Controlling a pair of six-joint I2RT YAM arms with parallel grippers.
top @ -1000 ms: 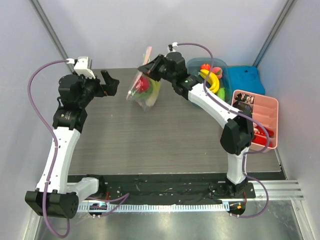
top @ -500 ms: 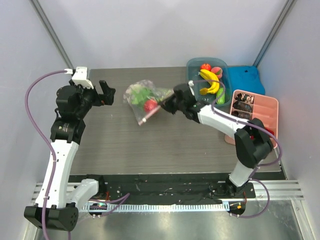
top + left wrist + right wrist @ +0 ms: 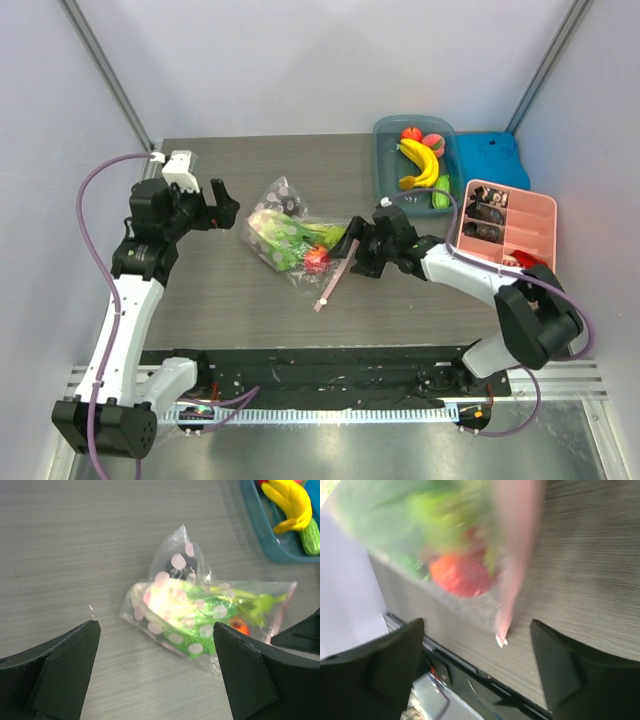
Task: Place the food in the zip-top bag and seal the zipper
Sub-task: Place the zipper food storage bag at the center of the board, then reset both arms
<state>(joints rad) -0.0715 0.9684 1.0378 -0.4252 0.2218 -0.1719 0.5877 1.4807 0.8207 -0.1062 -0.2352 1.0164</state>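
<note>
The zip-top bag [image 3: 282, 222] lies flat on the table left of centre, its pink zipper [image 3: 335, 275] running along the right edge. Inside it sits the food: a pale stalk [image 3: 165, 597], leafy green lettuce [image 3: 200, 625] and a small red fruit [image 3: 316, 262]. My right gripper [image 3: 358, 255] hovers low just right of the zipper, open and holding nothing. The blurred right wrist view has the zipper [image 3: 512, 570] end on the wood ahead of the gripper [image 3: 480, 670]. My left gripper [image 3: 222, 200] stands open to the bag's left; its view looks down on the bag [image 3: 180, 560].
A teal bin [image 3: 385, 150] with yellow bananas [image 3: 420, 160] stands at the back right, a blue cloth [image 3: 495, 155] beside it. A pink compartment tray [image 3: 545, 215] sits along the right edge. A black strip [image 3: 300, 365] borders the near table edge.
My right arm brought the bag down from the back toward the near middle, laid it on the table and opened, letting go. The left arm came down a little, still open.
</note>
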